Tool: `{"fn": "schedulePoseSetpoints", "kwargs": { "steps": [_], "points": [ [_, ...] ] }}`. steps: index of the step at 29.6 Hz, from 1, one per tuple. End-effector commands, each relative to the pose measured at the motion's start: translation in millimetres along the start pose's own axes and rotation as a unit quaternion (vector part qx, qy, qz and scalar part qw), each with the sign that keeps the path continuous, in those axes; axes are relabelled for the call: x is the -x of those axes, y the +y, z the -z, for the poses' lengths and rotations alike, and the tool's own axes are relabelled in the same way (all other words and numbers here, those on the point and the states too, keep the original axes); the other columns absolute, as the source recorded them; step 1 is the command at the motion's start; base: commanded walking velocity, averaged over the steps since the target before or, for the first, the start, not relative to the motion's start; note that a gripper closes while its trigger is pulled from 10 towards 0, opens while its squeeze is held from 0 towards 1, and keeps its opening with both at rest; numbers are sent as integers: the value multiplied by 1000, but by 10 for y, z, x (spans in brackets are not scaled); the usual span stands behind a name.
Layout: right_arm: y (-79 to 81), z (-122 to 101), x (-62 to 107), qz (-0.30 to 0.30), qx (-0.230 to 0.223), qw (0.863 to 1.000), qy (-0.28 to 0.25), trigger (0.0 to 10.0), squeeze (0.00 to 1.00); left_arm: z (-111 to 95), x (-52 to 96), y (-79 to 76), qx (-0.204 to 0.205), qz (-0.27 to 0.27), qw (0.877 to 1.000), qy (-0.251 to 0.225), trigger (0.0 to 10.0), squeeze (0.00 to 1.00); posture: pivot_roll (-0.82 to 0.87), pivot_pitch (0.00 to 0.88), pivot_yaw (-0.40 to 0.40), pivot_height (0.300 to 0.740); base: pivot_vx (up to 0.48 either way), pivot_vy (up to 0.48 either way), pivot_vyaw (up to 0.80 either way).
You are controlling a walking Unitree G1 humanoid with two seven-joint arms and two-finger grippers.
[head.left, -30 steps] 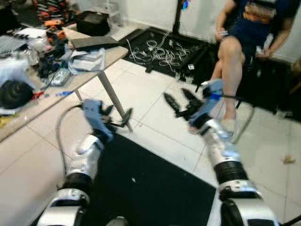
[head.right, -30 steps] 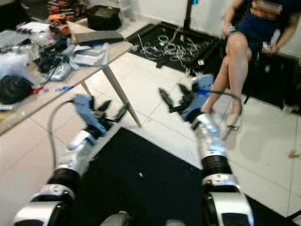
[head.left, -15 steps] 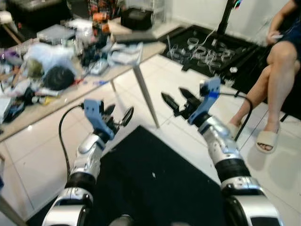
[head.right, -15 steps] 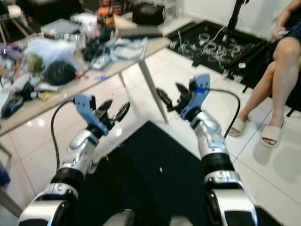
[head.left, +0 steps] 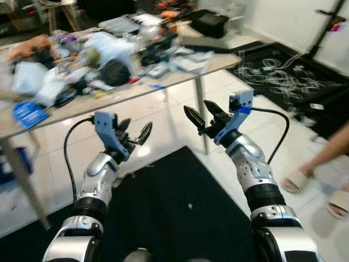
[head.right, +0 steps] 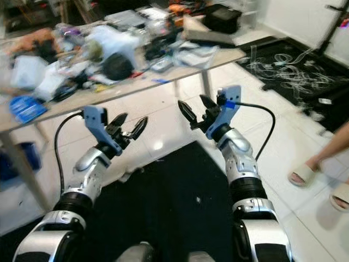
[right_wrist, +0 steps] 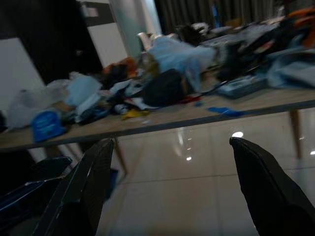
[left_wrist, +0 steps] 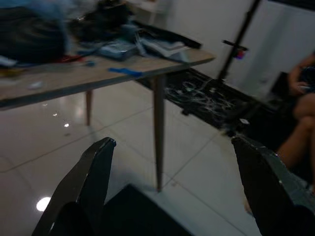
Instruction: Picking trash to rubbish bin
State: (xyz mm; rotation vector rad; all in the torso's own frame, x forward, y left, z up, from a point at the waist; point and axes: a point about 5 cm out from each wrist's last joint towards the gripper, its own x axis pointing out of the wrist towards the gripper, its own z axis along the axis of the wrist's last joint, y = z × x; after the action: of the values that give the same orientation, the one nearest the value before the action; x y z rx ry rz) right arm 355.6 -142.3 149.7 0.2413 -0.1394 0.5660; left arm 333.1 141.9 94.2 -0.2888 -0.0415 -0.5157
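Floor (head.left: 180,109): one expanse of glossy white tile, reflecting ceiling lights, runs under and past everything in the room.
Table (head.left: 180,73): one long wooden-topped table on slim metal legs stands ahead and to the robot's left, its surface buried in clutter.
Mats: two black mats lie on the tile, one (head.left: 163,213) directly beneath the raised arms, a second (head.left: 283,71) far right carrying a tangle of white cables (head.left: 267,68).
Trash on the table: a loose heap of pale plastic bags (head.left: 109,46), one round black object (head.left: 115,72) in the middle, one blue round packet (head.left: 27,113) near the left end, one small blue strip (head.left: 157,85) at the front edge; the rest is too blurred to count.
Person: two feet in pale slippers (head.left: 297,179) show at the right edge, on the tile.
Left gripper (head.left: 134,131): held in the air before the table's front edge, its two black fingers spread wide, nothing between them.
Right gripper (head.left: 202,113): raised beside the table leg (head.left: 202,114), its two fingers likewise splayed apart and empty.
Rubbish bin: cannot tell where it stands.
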Motion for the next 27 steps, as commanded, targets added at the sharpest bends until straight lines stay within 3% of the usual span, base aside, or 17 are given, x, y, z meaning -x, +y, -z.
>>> {"fn": "schedulePoseSetpoints", "kwargs": {
  "steps": [1, 27],
  "points": [
    [-23, 24, 27, 6, -2, 1000, 5, 10000, 0, 31, -3, -14, 0, 3, 1000, 9, 10000, 0, -17, 27, 9, 740, 0, 0, 769],
    [-31, 33, 35, 7, -4, 1000, 5, 10000, 0, 26, 0, -15, -13, 1, 1000, 5, 10000, 0, -14, 16, 4, 740, 0, 0, 766]
  ]
}}
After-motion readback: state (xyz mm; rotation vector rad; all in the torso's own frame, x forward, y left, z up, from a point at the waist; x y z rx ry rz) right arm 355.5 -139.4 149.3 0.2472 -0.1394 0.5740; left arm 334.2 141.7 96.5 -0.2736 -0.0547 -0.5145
